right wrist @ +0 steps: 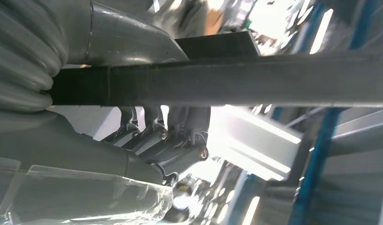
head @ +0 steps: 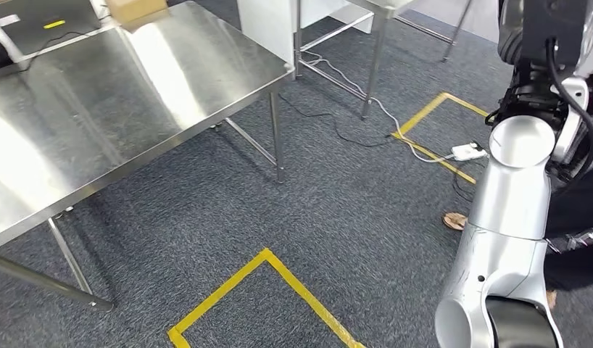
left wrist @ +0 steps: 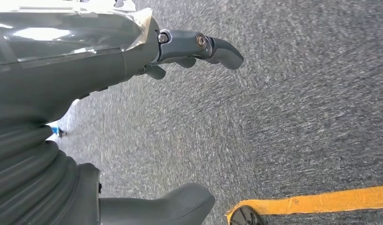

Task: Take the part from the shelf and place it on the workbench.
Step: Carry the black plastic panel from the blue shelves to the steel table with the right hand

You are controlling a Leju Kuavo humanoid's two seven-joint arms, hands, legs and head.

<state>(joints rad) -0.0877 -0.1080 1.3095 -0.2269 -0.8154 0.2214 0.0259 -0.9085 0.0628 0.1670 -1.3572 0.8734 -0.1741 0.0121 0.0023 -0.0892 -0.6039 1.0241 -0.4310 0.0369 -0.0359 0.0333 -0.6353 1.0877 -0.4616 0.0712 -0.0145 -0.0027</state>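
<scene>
The part is a long dark bar, and my right hand grips it with the thumb on one side and the fingers curled under the other. In the head view my right arm is raised at the right edge, its dark wrist high up. The steel workbench stands at the left, well apart from that arm. My left hand hangs over grey carpet with its fingers and thumb spread around nothing.
Blue shelf uprights stand behind the part. Yellow tape squares mark the carpet. A white power strip and cables lie near a second table's legs. A cardboard box sits at the workbench's far end.
</scene>
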